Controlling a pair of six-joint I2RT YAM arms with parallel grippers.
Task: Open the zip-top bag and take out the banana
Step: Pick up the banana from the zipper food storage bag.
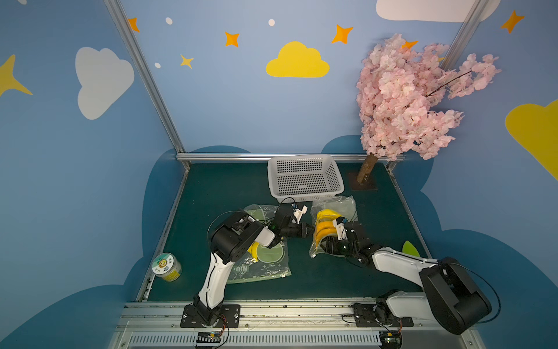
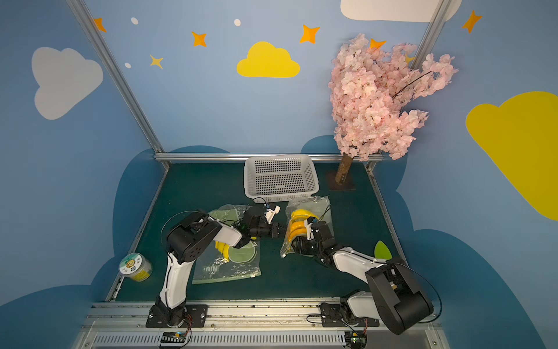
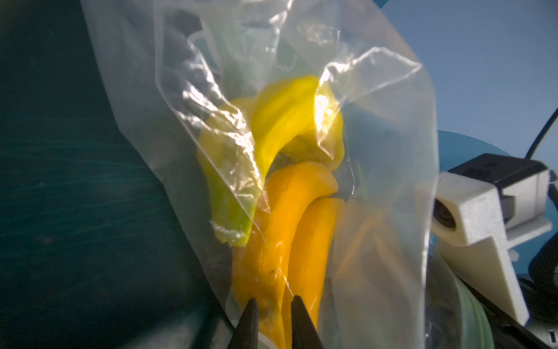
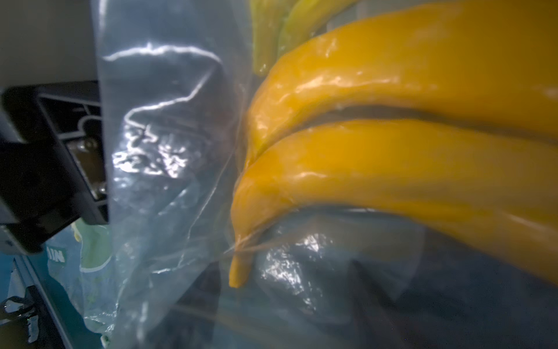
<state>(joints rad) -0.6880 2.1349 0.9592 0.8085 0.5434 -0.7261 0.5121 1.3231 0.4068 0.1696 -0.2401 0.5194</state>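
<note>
The right arm's elbow (image 1: 453, 299) overhangs the front rail (image 1: 287, 311). The right gripper (image 1: 327, 246) meets the zip-top bag (image 1: 335, 205) at its near edge; I can't tell its hold. The left gripper (image 3: 274, 314), fingers (image 3: 249, 320) barely parted, noses the bagged banana (image 3: 290, 229).

Green table (image 1: 226, 187): basket (image 1: 335, 178) far edge, mid; tree (image 1: 367, 169) far-right corner; jar (image 1: 166, 267) left edge; green bag (image 1: 259, 269) left-ctr; clear bag (image 1: 335, 204) w/ bananas (image 1: 324, 225) ctr; leaf (image 1: 409, 248) right edge.

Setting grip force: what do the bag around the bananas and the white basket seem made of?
Bag: thin clear plastic film, glossy; it wrinkles and throws bright glints. Bananas: probably moulded plastic or rubber replicas; their skins look uniformly waxy and shiny. Basket: rigid white plastic, matte, with perforated grid walls.
</note>
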